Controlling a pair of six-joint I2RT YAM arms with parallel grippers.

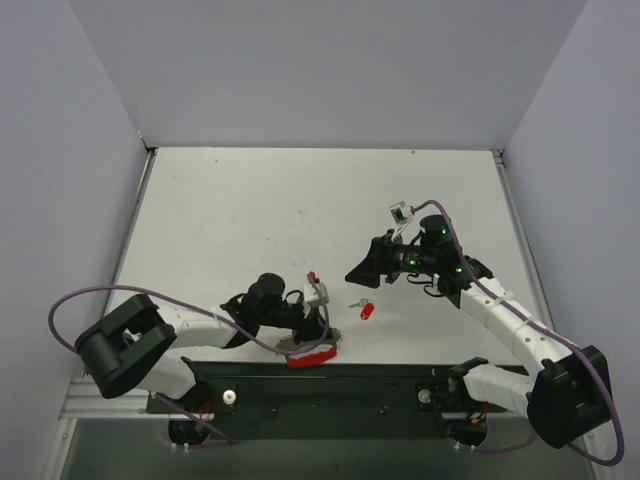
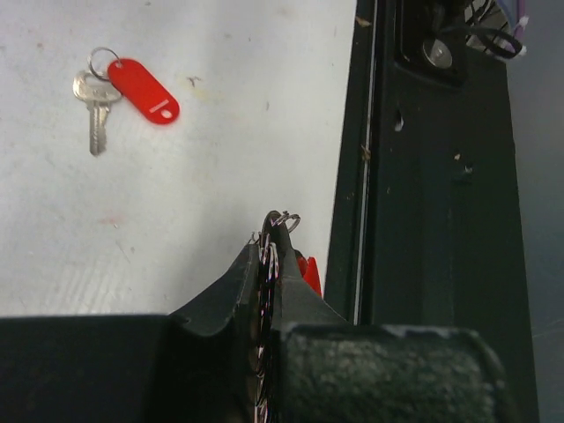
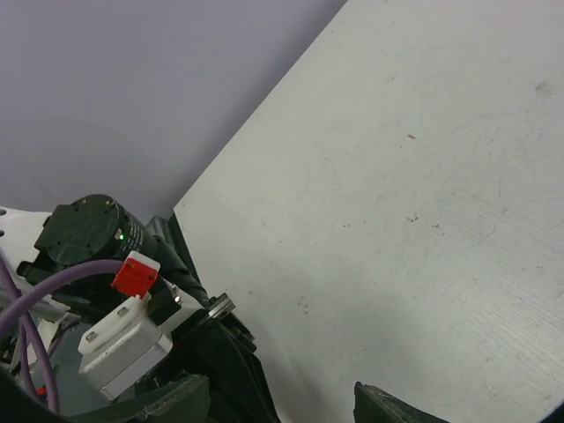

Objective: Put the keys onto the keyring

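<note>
Pinching the keyring (image 2: 280, 220) edge-on in my clenched left hand (image 2: 269, 248) at the table's (image 1: 250, 200) near edge, I have nothing threaded yet: the key (image 2: 95, 106) lies loose on the table, apart from the ring, near my right hand (image 1: 358, 272), whose fingers stand apart and empty.

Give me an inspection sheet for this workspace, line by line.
Surface: white table, lightly scuffed.
Job's things: red-tagged key lies loose on the table; keyring is held at the near edge.
Clutter: nothing seen.
Pincers: left pincer is shut on the keyring; right pincer is open and empty.
Cables: a purple cable loops off each arm.
Surroundings: plain walls on three sides.
</note>
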